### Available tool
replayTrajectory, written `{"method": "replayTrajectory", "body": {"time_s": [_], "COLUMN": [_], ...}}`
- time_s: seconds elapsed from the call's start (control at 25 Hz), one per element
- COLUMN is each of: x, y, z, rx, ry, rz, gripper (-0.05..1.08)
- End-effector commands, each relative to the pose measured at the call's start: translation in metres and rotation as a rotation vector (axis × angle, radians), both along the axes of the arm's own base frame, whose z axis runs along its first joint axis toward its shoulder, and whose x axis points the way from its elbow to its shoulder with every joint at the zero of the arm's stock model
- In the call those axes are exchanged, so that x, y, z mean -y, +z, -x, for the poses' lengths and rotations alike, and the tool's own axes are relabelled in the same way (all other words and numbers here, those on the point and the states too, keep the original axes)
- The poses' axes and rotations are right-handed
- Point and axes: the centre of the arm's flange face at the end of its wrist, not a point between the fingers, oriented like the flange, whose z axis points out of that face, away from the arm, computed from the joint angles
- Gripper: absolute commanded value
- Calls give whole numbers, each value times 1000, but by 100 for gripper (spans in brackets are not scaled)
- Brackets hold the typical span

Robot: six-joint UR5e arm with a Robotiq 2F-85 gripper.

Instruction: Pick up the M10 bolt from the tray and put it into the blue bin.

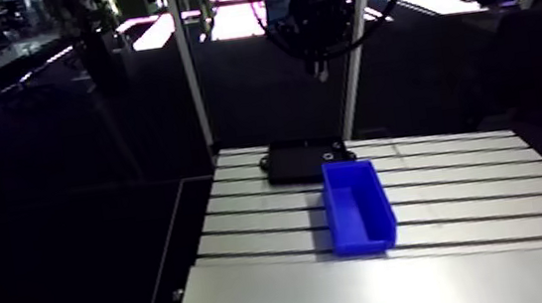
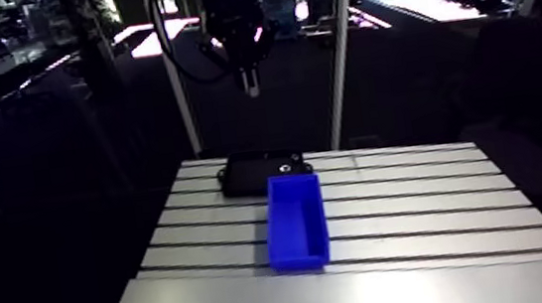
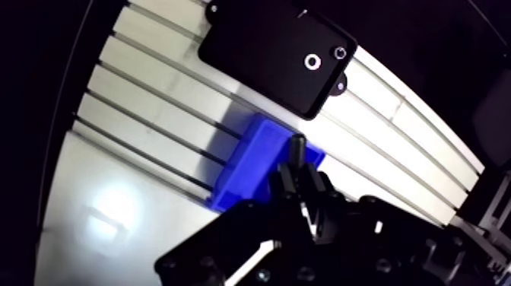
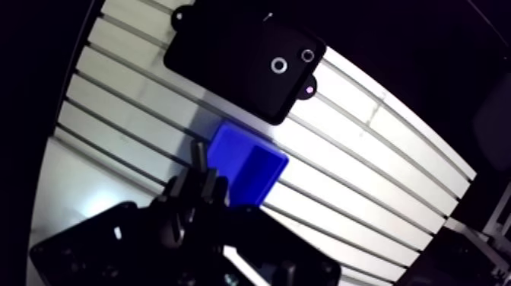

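My gripper [image 3: 298,166] hangs high above the table, its two fingers pressed together on a dark M10 bolt [image 3: 296,146] whose end sticks out past the fingertips. In the wrist view the blue bin [image 3: 258,163] lies far below, partly hidden by the fingers. The black tray [image 3: 266,46] sits on the table beyond the bin, close to its far end. In the arm view the gripper [image 2: 247,74] is above the tray [image 2: 256,173], with the open blue bin [image 2: 296,220] in front of it.
Two small metal rings [image 3: 312,61] [image 3: 340,52] rest at the tray's right end. The slotted aluminium table [image 1: 481,196] spreads to both sides of the bin, with a smooth plate [image 1: 394,293] at its front. Upright frame posts [image 1: 190,69] stand behind the table.
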Motion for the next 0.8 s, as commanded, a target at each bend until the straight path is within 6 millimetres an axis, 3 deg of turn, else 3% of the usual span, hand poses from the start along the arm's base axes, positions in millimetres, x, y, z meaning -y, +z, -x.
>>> {"method": "replayTrajectory", "body": {"time_s": [0.04,0.24,0.8], "x": [-38,-54,-50], "y": [8,5,-38], "z": [-34,-51,-72], "rx": [5,13,106], "ry": [265,454,847], "rz": [-17,-19,-20], "gripper": [106,105,103]}}
